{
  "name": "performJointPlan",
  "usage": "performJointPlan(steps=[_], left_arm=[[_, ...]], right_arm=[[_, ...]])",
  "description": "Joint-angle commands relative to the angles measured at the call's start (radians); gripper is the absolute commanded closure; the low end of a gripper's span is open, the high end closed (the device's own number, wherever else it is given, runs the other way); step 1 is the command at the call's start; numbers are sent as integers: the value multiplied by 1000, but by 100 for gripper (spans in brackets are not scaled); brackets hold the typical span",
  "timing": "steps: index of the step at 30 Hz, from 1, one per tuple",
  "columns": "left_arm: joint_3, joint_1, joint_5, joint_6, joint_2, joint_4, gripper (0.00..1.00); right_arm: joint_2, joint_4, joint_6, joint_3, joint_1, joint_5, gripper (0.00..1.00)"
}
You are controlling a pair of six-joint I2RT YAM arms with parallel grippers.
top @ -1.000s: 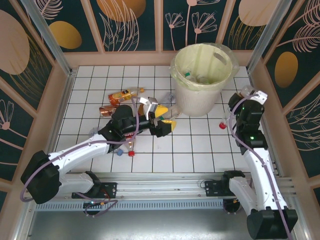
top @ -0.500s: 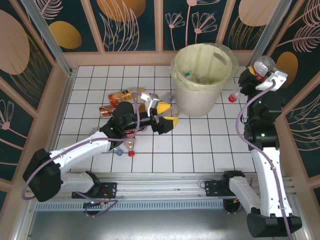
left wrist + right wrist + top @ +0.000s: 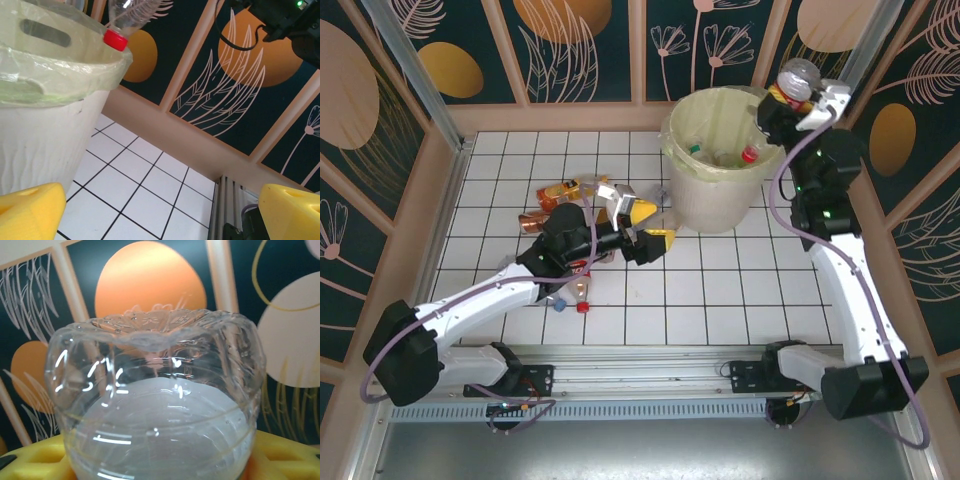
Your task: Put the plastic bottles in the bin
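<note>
Tiled table [image 3: 720, 290]: bin [image 3: 712, 205] at far edge, right of centre, bottles inside. Right gripper [image 3: 783, 100] above bin's far-right rim, fingers pinching clear bottle [image 3: 798, 74], red cap [image 3: 750, 153] tilted down over opening. Left gripper [image 3: 653, 226] just beside bin's near-left wall, fingers spread wide. Loose bottles [image 3: 568, 189] mid-table, left of it.

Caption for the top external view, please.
Right gripper holds a red-capped bottle cap-down over the bin; open left gripper hovers near loose bottles.

cream bin [image 3: 715, 205], clear red-capped bottle [image 3: 126, 19], white gridded table [image 3: 720, 292]
</note>
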Motion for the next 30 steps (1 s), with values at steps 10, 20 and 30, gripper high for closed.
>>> performJointPlan(steps=[10,20,30], left_arm=[[66,-2,-312,220,-145,-373,1],[62,-2,-479,285,-222,-540,1],[73,-2,-605,283,-226,-656,1]], right_arm=[[286,-114,28,241,70,-82,39],[420,-297,118,308,48,-167,39],[512,-451,140,369,35,-225,32]])
